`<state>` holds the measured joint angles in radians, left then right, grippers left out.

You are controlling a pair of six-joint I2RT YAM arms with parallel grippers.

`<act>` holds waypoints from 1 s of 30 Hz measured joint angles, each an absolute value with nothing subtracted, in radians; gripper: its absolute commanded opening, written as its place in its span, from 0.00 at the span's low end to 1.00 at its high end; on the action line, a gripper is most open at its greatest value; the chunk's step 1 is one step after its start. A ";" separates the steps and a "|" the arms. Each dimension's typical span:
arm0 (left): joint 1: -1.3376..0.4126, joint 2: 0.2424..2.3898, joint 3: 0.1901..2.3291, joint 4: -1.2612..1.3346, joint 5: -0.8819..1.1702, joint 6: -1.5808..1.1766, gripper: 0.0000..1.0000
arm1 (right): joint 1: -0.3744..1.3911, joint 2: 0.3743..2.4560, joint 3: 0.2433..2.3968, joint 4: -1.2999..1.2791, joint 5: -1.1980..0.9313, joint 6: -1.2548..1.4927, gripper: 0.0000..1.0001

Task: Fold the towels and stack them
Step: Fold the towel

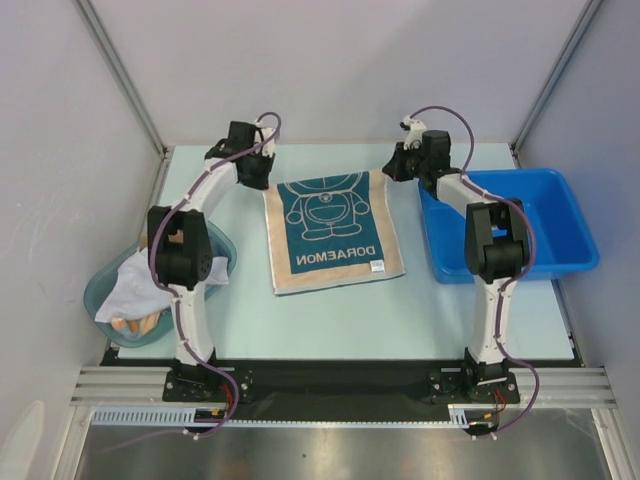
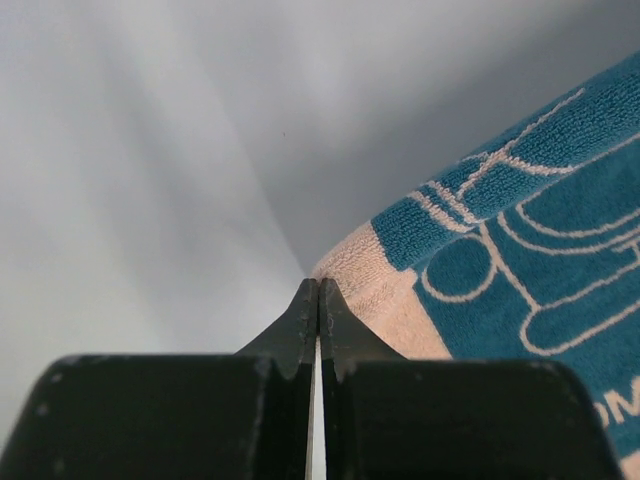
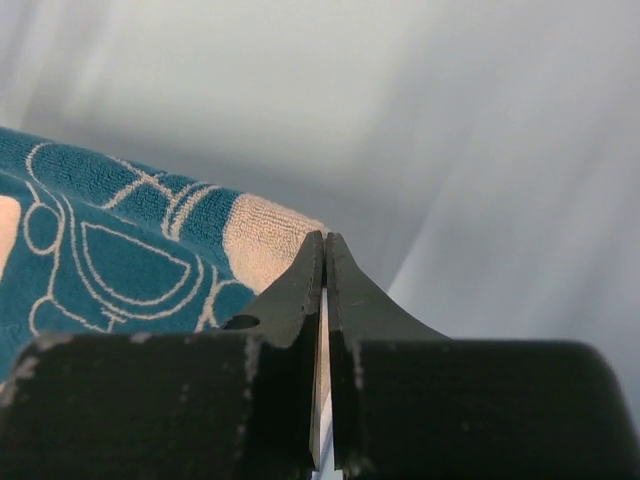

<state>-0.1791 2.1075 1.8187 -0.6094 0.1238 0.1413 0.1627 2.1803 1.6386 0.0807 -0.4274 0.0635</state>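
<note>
Left end effector and right end effector each clench a far corner of the towel.

Left arm and right arm: white links, black joints, a purple cable looping alongside each. Fingers matte black, wedge-tapered, edges chipped pale.

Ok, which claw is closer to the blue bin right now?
Right. The right claw pinches the Doraemon towel at its far corner, just beside the blue bin. The left claw pinches the opposite far corner, across the towel from the bin.
</note>
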 measured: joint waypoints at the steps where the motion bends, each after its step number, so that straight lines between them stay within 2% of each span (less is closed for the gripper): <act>1: -0.179 2.091 1.804 -0.608 0.130 0.139 0.00 | 0.162 2.161 1.618 0.084 -0.427 0.068 0.00; 11: -0.179 1.880 1.617 -0.593 0.206 0.118 0.00 | 0.160 1.940 1.379 0.109 -0.427 0.087 0.00; 30: -0.280 1.420 1.082 -0.557 0.236 0.004 0.00 | 0.168 1.419 0.869 0.045 -0.408 0.159 0.00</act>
<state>-0.2798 1.4204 1.0817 -0.5571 0.2363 0.0044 0.1684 1.4185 0.8692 0.0452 -0.4080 0.1589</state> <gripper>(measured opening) 0.008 0.012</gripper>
